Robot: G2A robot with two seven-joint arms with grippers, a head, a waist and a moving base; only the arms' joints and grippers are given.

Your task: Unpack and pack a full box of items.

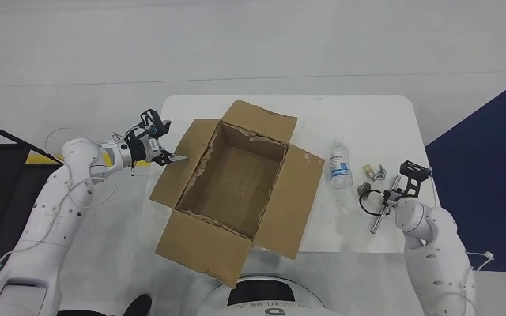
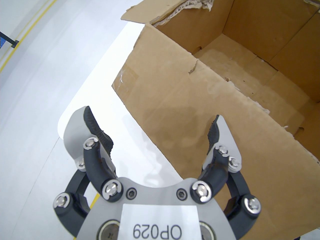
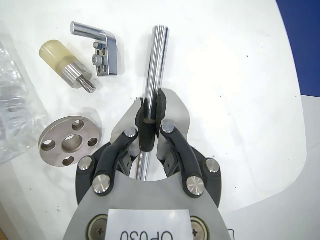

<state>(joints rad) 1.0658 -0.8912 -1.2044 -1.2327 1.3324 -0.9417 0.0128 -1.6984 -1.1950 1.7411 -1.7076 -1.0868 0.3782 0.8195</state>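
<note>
An open cardboard box [image 1: 233, 178] stands mid-table with its flaps folded out, and its inside looks bare [image 2: 250, 58]. My left gripper [image 1: 164, 155] hovers open by the box's left flap [image 2: 175, 93], holding nothing [image 2: 152, 121]. My right gripper [image 3: 151, 98] is shut on a polished steel rod [image 3: 158, 51], low over the table to the right of the box [image 1: 389, 199]. Beside the rod lie a round steel flange [image 3: 67, 143], a stud with a yellowish cap [image 3: 62, 61] and an L-shaped metal bracket [image 3: 105, 51].
A clear plastic bottle [image 1: 340, 164] lies just right of the box's right flap. The white table's [image 1: 356, 118] right edge is close behind the right gripper. The box's front flap hangs over the table's near edge.
</note>
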